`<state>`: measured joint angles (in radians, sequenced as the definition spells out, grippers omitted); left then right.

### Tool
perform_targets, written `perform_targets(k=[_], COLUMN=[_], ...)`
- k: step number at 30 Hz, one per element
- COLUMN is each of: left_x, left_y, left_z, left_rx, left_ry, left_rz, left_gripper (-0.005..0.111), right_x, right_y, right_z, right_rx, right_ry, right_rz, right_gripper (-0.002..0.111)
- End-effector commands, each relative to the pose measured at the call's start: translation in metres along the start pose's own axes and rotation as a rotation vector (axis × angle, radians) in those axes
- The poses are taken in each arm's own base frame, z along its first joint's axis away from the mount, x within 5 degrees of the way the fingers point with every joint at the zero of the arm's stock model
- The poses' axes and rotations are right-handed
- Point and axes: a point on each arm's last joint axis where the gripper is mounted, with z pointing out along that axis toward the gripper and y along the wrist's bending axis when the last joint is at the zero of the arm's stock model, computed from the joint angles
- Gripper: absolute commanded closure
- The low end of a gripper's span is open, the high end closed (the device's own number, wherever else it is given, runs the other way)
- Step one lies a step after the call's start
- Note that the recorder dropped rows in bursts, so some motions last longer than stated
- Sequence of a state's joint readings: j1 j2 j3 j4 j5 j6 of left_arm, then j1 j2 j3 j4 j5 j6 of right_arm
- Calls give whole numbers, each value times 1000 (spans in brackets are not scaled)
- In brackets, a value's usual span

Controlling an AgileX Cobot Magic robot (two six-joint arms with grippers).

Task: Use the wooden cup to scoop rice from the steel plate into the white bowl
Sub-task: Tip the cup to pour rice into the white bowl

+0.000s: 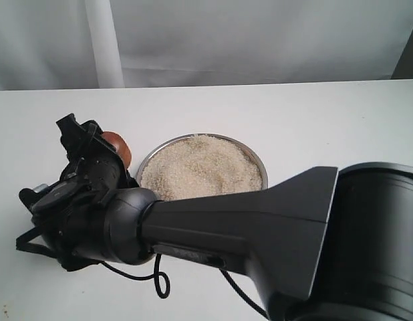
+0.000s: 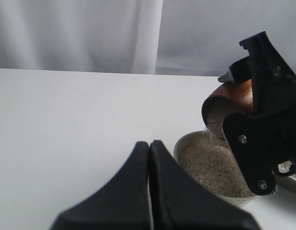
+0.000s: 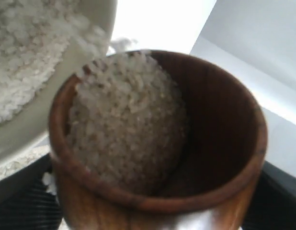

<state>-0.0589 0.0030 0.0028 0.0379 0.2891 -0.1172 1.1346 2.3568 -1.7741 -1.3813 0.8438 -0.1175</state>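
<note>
The right jaws are gripping the tilted wooden cup (image 2: 235,93) between them, and rice (image 3: 124,124) is spilling into the white bowl (image 2: 182,143) just beneath. The left jaws are resting closed and empty above the table (image 2: 66,120), with the bowl just beyond their tips.

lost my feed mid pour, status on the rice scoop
Left fingers shut, empty. Right fingers clamped on wooden cup, tipped over white bowl, rice spilling in. Nothing in the way.
</note>
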Motion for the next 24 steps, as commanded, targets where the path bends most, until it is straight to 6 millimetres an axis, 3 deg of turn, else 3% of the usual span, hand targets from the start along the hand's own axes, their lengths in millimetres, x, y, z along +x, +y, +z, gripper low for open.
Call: perform_targets(k=[1,24], left_x=[-1,-1], left_y=[0,0], left_z=[0,0], left_rx=[6,6], left_ry=[-9,-9], left_rz=[-10,-11], left_gripper=[107,107], right_x=[-1,0], right_y=[-3,-7], right_z=[-1,1], right_rx=[41,129], right_ry=[24,89], right_rz=[-104,-329], right_gripper=[108,108])
